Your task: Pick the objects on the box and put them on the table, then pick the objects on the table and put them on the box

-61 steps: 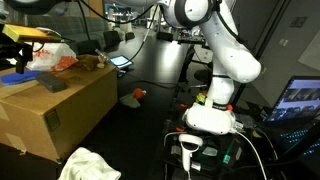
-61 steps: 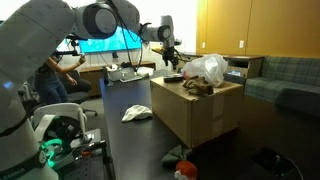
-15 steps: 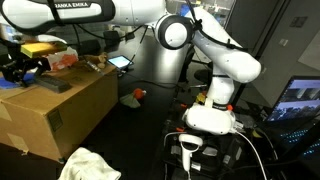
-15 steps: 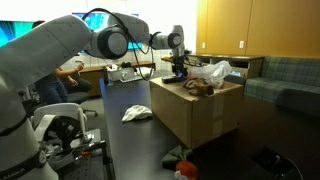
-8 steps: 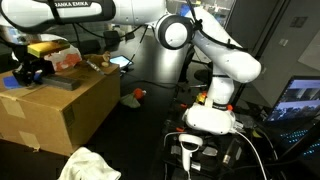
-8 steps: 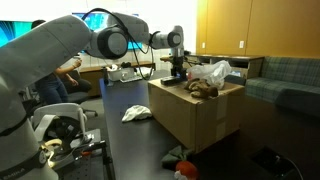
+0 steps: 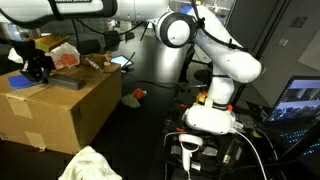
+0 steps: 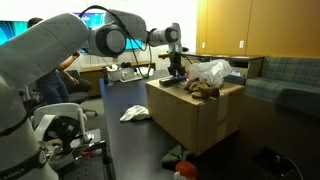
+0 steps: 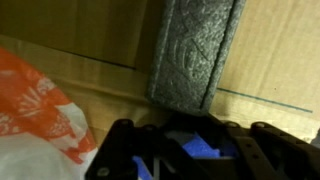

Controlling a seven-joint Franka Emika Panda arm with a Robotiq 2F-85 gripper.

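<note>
We are standing on our white base (image 7: 210, 118), raising our arm (image 7: 215, 55) from it, bending at the elbow and stretching level out over the carton (image 7: 60, 120). Our wrist is pointing straight down near the carton's far edge. Our gripper (image 7: 40, 72) is hanging low over the top, dark fingers (image 9: 120, 150) downward, jaws pinching in on the blue flat pad (image 9: 205, 150). In the wrist view only a sliver of blue is showing between them.

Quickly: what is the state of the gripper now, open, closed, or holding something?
Gripper: closed on the blue flat pad, low over the box.
</note>
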